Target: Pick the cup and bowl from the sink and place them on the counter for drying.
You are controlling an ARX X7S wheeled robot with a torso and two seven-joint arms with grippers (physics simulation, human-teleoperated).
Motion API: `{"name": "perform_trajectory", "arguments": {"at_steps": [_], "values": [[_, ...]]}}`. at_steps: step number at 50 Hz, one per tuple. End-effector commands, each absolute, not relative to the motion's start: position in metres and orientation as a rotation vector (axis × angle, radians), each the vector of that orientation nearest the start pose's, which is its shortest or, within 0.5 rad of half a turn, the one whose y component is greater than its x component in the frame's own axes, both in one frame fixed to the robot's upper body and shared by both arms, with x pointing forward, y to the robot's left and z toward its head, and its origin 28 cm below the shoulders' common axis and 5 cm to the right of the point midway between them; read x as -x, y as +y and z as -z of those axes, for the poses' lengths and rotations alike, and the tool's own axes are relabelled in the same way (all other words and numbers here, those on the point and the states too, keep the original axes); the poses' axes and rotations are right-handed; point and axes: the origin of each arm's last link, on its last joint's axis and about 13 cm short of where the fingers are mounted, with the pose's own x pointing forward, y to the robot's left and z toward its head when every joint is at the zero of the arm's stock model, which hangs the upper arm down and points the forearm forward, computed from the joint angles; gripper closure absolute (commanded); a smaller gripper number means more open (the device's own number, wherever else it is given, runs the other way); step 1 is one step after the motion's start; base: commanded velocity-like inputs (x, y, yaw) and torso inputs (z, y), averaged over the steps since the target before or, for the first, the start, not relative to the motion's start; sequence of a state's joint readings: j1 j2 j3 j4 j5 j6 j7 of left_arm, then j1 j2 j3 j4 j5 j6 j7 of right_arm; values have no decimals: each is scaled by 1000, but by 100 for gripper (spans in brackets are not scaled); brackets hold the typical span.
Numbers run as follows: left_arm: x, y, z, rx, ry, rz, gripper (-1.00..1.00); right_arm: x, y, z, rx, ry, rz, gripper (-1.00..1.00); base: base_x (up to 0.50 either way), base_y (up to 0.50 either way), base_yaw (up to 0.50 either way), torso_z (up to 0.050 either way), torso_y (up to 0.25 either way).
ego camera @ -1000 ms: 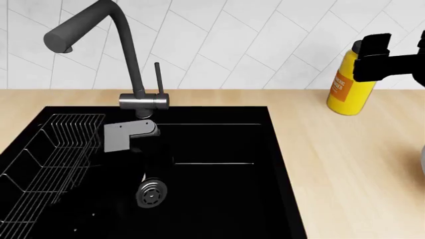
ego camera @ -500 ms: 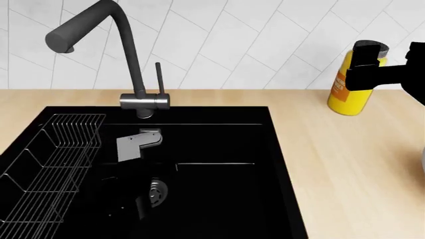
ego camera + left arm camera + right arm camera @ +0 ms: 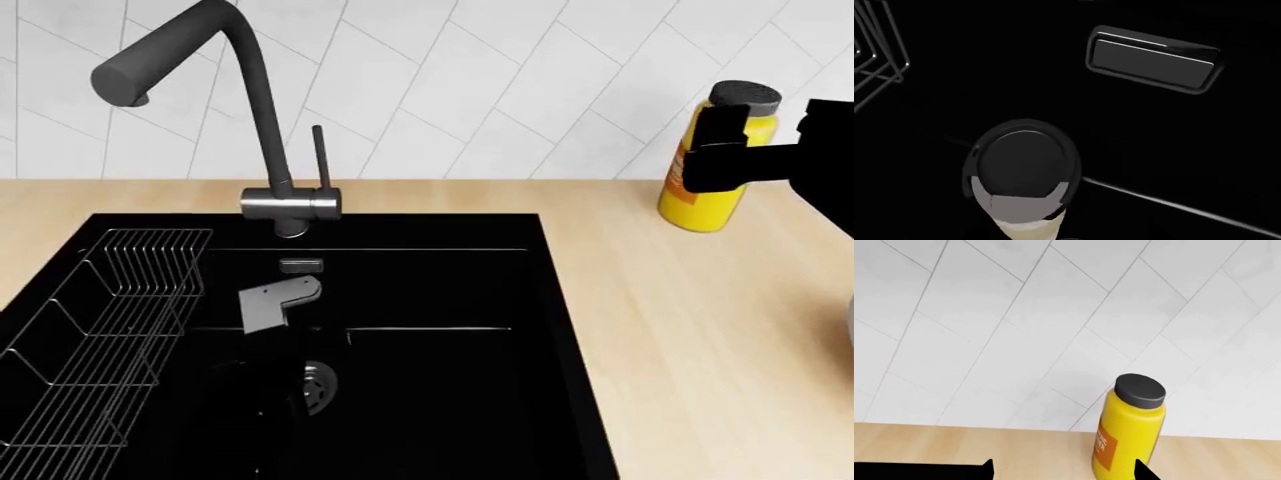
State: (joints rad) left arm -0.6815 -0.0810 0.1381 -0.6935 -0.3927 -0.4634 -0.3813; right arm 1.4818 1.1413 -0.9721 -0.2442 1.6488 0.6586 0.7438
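Frosted whitish cup (image 3: 1022, 192) with round black top in black sink (image 3: 441, 390), both grippers' states unclear

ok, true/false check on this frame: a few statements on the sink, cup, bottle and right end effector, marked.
1. The yellow bottle stands upright on the counter. True.
2. In the head view, the wire rack is at the right of the sink. False: it is at the left.
3. The cup is on the counter. False: it is down in the sink.
4. The right end effector is open and empty. True.
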Motion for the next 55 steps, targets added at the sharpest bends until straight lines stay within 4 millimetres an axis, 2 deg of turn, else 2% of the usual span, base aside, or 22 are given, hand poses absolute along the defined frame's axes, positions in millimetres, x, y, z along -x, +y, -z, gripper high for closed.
{"name": "perform_trajectory", "arguments": {"at_steps": [1, 10, 39, 40, 50, 55], "values": [[-342, 209, -16, 100, 544, -330, -100, -252, -198, -312, 109, 102, 63, -100, 0, 0, 0, 0, 0], [-347, 225, -7, 35, 512, -351, -100, -251, -198, -310, 107, 110, 61, -100, 0, 0, 0, 0, 0], [-352, 224, -11, -11, 433, -342, -100, -251, -197, -299, 96, 129, 60, -100, 0, 0, 0, 0, 0], [-352, 223, -11, -8, 432, -341, 100, -251, -197, -299, 95, 128, 61, -100, 0, 0, 0, 0, 0], [-352, 221, -11, -18, 435, -323, 100, -250, -197, -299, 92, 125, 58, -100, 0, 0, 0, 0, 0], [-348, 218, -24, -24, 418, -276, 100, -250, -198, -299, 85, 121, 59, -100, 0, 0, 0, 0, 0]]}}
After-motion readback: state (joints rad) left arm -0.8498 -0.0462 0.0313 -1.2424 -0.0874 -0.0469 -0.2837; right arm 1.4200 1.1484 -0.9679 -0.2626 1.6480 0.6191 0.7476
